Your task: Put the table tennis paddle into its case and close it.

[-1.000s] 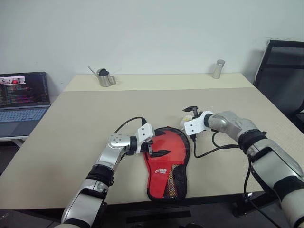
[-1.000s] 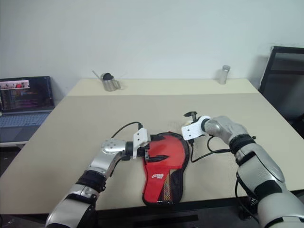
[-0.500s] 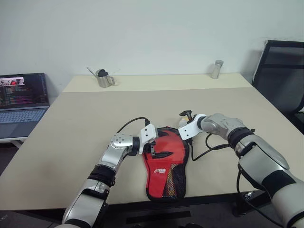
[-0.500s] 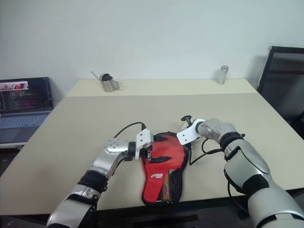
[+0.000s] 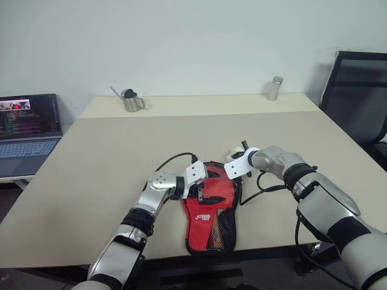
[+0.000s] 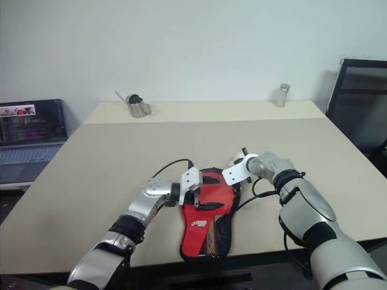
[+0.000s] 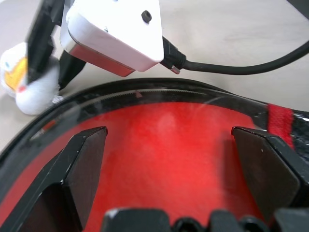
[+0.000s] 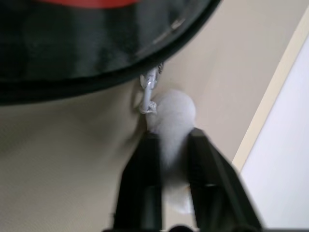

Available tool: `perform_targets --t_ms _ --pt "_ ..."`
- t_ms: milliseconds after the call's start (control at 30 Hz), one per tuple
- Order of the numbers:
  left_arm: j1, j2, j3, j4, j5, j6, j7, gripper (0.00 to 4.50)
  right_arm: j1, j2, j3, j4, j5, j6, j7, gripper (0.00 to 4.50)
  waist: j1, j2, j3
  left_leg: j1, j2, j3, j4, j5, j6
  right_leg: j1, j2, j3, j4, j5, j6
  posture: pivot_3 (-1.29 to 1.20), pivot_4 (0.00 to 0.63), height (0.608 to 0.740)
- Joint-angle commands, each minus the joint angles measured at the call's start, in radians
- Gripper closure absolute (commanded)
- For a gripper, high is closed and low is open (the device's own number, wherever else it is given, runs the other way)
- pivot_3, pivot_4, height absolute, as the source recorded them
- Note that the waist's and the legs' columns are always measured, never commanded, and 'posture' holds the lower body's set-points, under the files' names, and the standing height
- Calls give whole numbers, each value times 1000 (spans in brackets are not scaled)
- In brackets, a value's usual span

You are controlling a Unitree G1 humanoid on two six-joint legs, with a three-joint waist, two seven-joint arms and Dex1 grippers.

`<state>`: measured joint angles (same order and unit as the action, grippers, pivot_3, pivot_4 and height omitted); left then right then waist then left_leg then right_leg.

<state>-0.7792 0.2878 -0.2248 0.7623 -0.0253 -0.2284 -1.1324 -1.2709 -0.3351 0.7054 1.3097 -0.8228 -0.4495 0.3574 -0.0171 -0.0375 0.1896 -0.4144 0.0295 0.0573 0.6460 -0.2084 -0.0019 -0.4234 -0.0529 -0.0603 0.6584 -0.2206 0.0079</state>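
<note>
The case (image 5: 213,211) lies flat near the table's front edge, red side with logo and mesh pocket facing up. The table tennis paddle is hidden. My left gripper (image 5: 202,190) hovers open over the case's round head; in the left wrist view its two fingers (image 7: 87,159) straddle the red fabric (image 7: 169,130). My right gripper (image 8: 171,140) is shut on a small white plush charm (image 8: 174,111). The charm hangs from the metal zipper pull (image 8: 148,89) on the case's black rim (image 8: 96,53), at its far right edge.
A small metal watering can (image 5: 130,99) and a metal cylinder (image 5: 276,88) stand along the far edge of the beige table (image 5: 121,151). An open laptop (image 5: 27,130) sits off the left side. A black chair (image 5: 357,90) stands at the right.
My right gripper has gone from open to shut on the white plush charm. My left gripper has edged slightly right over the case and stays open.
</note>
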Motion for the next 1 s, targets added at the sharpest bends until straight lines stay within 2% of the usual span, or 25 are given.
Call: perform_targets --t_ms 33,267,533,767,1000 --pt "-9 -15 -18 66 34 -33 14 0 -9 -18 -31 -20 31 4 28 4491 0 0 0 0 0 0 0 0 0 0 0 0 0 0 0 0 150 740" --pt "-17 -31 -15 170 28 -49 4 0 2 -81 -88 -69 96 -15 128 4491 1 0 0 0 -1 0 0 0 0 1 0 -1 0 -1 2 0 150 740" --pt "-15 -25 -3 243 27 -38 -34 0 116 -198 -176 -296 228 1 382 4491 -1 3 -3 3 0 0 0 0 0 3 0 0 0 -2 4 0 150 740" --pt "-14 -42 14 268 22 -28 -40 0 385 -382 -283 -797 374 191 657 4491 6 10 -7 3 0 0 0 0 0 3 0 -1 -1 -3 5 0 150 740" --pt "-20 -57 18 287 29 -27 -41 0 641 -524 -416 -1348 575 573 919 4491 16 13 -10 4 0 -1 0 0 0 4 0 -1 -2 -3 4 0 150 740"
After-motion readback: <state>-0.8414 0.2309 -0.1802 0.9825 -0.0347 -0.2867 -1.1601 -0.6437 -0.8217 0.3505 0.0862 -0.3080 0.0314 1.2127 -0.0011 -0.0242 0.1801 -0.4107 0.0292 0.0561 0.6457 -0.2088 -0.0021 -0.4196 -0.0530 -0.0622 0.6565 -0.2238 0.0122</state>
